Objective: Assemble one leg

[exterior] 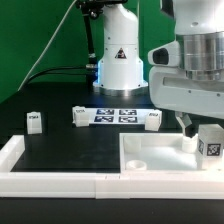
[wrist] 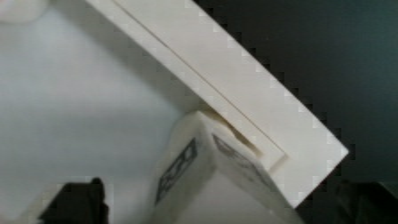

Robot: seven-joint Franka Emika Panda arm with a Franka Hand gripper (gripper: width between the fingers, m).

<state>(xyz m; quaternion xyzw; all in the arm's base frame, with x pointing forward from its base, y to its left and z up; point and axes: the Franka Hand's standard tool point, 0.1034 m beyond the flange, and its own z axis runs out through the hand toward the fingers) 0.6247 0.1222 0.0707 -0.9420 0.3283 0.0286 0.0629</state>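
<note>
Surface: black tabletop (exterior: pixel 60 150) is carrying the parts, with a white fence (exterior: pixel 50 180) running along its near edge.
Leg in hand: one leg (exterior: pixel 209 143) is standing tag-outward at the near corner of the square piece (exterior: pixel 160 160), on the exterior view's right; in the wrist view the leg (wrist: pixel 210 170) is pressing against that piece's raised rim (wrist: pixel 231 80).
Gripper: the gripper (exterior: pixel 190 128) is hovering just over the leg with jaws spread wide, gripping nothing; a dark fingertip (wrist: pixel 75 200) is showing beside the leg.
Seating: whether the leg is sitting fully in its corner hole, I cannot tell.
Handling: the leg is looking light, stiff and smooth, likely slippery; taking it across its two plain flat sides, low and square, seems safest.
Spare legs: three more legs (exterior: pixel 34 121) (exterior: pixel 78 117) (exterior: pixel 152 120) are standing well apart on the table.
Marker board: the marker board (exterior: pixel 115 116) is lying between two of them.
</note>
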